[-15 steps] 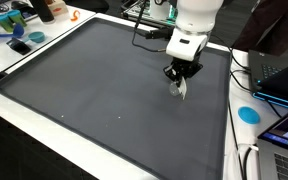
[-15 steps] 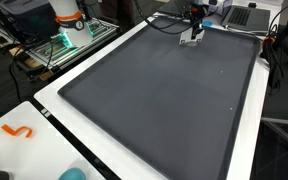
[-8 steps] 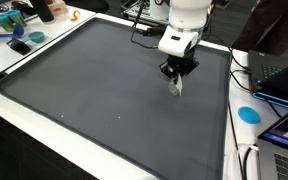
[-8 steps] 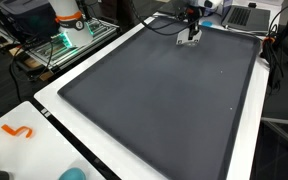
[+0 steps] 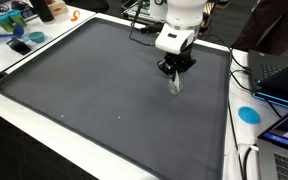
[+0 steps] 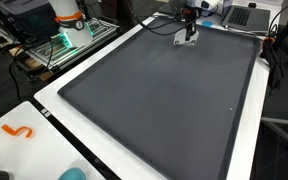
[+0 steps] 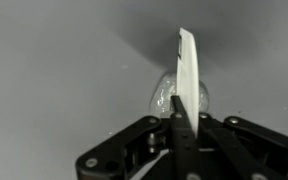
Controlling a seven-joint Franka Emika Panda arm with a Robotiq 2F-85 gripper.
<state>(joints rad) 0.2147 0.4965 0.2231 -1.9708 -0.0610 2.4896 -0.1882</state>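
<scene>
My gripper [image 5: 175, 76] hangs over the far right part of a large dark grey mat [image 5: 84, 90], and it shows in both exterior views [image 6: 188, 33]. It is shut on a thin white plastic utensil [image 5: 176, 88] that points down toward the mat. In the wrist view the jaws [image 7: 179, 122] clamp the white strip [image 7: 187, 65], and a clear rounded bowl-like part [image 7: 162, 97] shows behind it. I cannot tell whether the utensil's tip touches the mat.
The mat [image 6: 154, 90] lies on a white table. Black cables [image 5: 144, 35] run along the far edge. Laptops [image 5: 279, 75] and a blue disc [image 5: 248, 114] sit beside the mat. An orange hook [image 6: 17, 131] lies on the table corner. A cluttered cart [image 6: 69, 35] stands beside it.
My gripper has moved a little along the mat toward its far edge, still holding the white utensil. Nothing else has moved.
</scene>
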